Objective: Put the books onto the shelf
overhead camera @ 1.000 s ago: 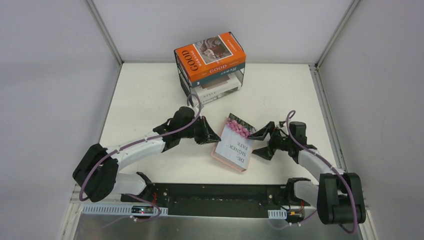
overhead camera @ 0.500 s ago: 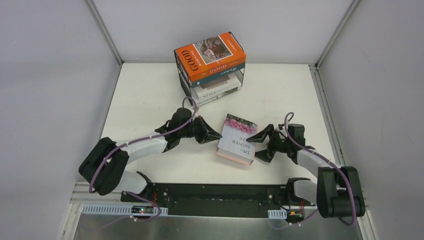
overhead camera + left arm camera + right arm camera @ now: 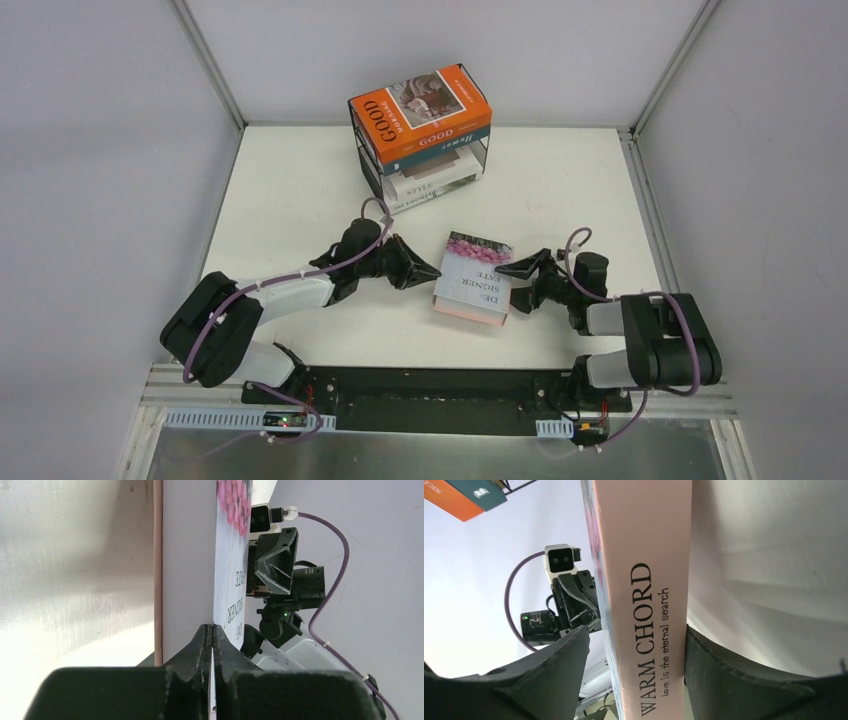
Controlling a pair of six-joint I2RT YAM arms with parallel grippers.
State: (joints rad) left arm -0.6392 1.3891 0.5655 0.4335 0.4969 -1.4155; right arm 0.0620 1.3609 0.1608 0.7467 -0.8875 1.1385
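The pink-flower book point(image 3: 473, 280) is in the middle of the table, between both grippers. My left gripper point(image 3: 435, 272) is shut at the book's left edge, and a thin white strip of the cover point(image 3: 212, 680) sits pinched between its fingers. My right gripper point(image 3: 503, 285) straddles the pink spine point(image 3: 644, 555) reading "WARM CHORD". It is open, with one finger point(image 3: 714, 670) against the book and a gap at the other finger point(image 3: 554, 670). At the back, the shelf point(image 3: 368, 165) carries the orange book point(image 3: 420, 110) over a teal one point(image 3: 470, 135). The white "STYLE" book point(image 3: 430, 185) lies in its lower tier.
Grey walls enclose the white table point(image 3: 290, 190) on the left, back and right. The black base plate point(image 3: 430, 395) of the arms runs along the near edge. The left arm point(image 3: 290, 290) lies low across the table's left half.
The book was tipped up and skewed; it now sits lower and squarer. My right gripper slid left over the spine and its jaws narrowed. The left gripper stayed shut at the book's left edge.
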